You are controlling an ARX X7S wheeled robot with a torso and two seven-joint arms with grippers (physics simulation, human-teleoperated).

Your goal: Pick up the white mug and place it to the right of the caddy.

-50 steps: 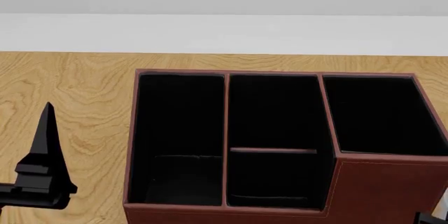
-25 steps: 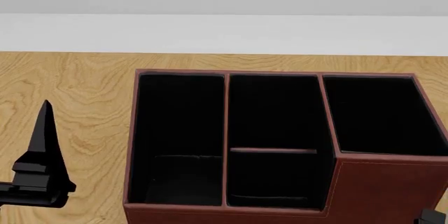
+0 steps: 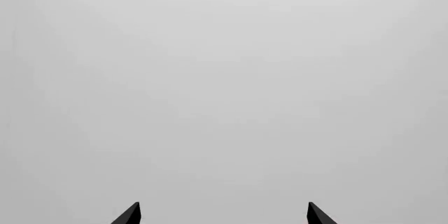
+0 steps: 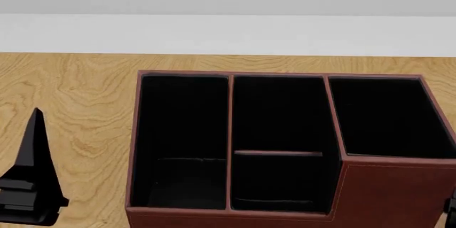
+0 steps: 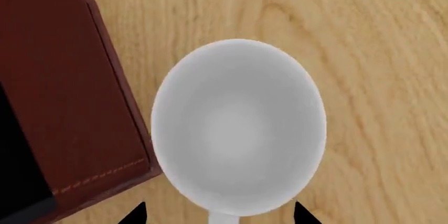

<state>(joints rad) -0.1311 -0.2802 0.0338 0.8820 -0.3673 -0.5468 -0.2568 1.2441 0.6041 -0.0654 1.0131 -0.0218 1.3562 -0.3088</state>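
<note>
Mug (image 5: pixel 238 129) sitting just beside caddy (image 5: pixel 63 93); right gripper (image 5: pixel 218 216) fingers spread wide w/ nothing gripped, risking bumping caddy wall.

**Cut off and out of sight**

The white mug (image 5: pixel 238 129) loses its handle at the right wrist picture's edge, and the head view does not show it. The caddy (image 4: pixel 285 148) runs past the head view's lower and right edges. Only the finger tips of the left gripper (image 3: pixel 222 214) and right gripper (image 5: pixel 218 214) show.
</note>
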